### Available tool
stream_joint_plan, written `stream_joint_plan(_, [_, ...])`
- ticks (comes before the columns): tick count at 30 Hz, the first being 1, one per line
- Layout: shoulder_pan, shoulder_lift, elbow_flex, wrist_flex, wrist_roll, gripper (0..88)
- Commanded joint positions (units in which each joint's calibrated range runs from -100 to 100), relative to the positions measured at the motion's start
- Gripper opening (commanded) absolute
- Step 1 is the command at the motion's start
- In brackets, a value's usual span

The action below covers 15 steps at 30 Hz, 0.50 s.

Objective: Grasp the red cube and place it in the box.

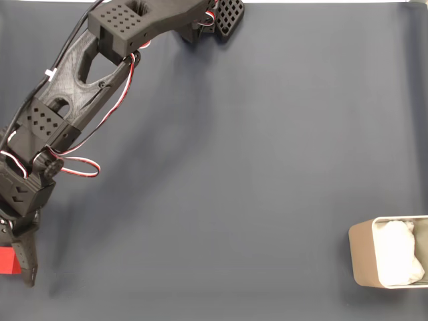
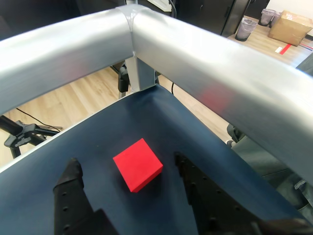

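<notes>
Fixed view: the black arm (image 1: 73, 87) reaches down the left side of the dark blue mat (image 1: 254, 167), its gripper (image 1: 17, 257) at the near left edge with the red cube (image 1: 6, 260) between its open fingers, while the box (image 1: 363, 257) with its white lining (image 1: 400, 251) sits well apart at the near right edge. Wrist view: the gripper (image 2: 128, 169) stands apart, its two black fingers (image 2: 71, 181) either side of the red cube (image 2: 138, 164), which rests on the mat (image 2: 146, 117) without being pinched; a silver frame rail (image 2: 195, 63) crosses beyond the mat corner.
</notes>
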Motion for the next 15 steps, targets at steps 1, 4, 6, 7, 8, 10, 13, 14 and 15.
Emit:
stream_joint_plan(1, [0.2,-0.1,-4.0,-1.3,0.4,43.2])
stream_joint_plan(4, [-0.2,0.9,-4.2,-1.5,0.5,43.3])
stream_joint_plan(6, [-0.5,1.3,-4.2,-1.6,0.5,43.3])
stream_joint_plan(7, [-0.7,1.6,-4.2,-1.9,0.4,43.3])
stream_joint_plan(8, [-0.9,1.7,-4.2,-2.2,0.4,43.3])
stream_joint_plan(10, [-1.3,2.1,-4.2,-2.4,0.4,43.3])
stream_joint_plan(13, [-1.8,2.3,-4.2,-2.6,0.2,43.3])
stream_joint_plan(14, [-2.0,2.4,-4.2,-2.6,0.1,43.3])
stream_joint_plan(15, [-2.2,2.5,-4.2,-2.7,0.1,43.3])
